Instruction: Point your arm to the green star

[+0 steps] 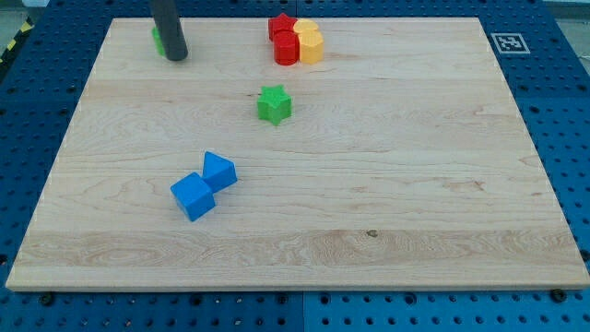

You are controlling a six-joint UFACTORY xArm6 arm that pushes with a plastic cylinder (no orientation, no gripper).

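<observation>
A green star block (274, 104) lies on the wooden board (415, 184), a little above the middle. My dark rod comes down at the view's top left, and my tip (177, 57) rests on the board well to the upper left of the green star. A second green block (158, 40), shape unclear, is mostly hidden behind the rod and touches it on its left.
A red star (280, 27), a red block (287, 49) and two yellow blocks (311, 43) sit clustered at the view's top centre. Two blue blocks (193, 196) (219, 171) touch each other at lower left. A marker tag (506, 42) is at the top right corner.
</observation>
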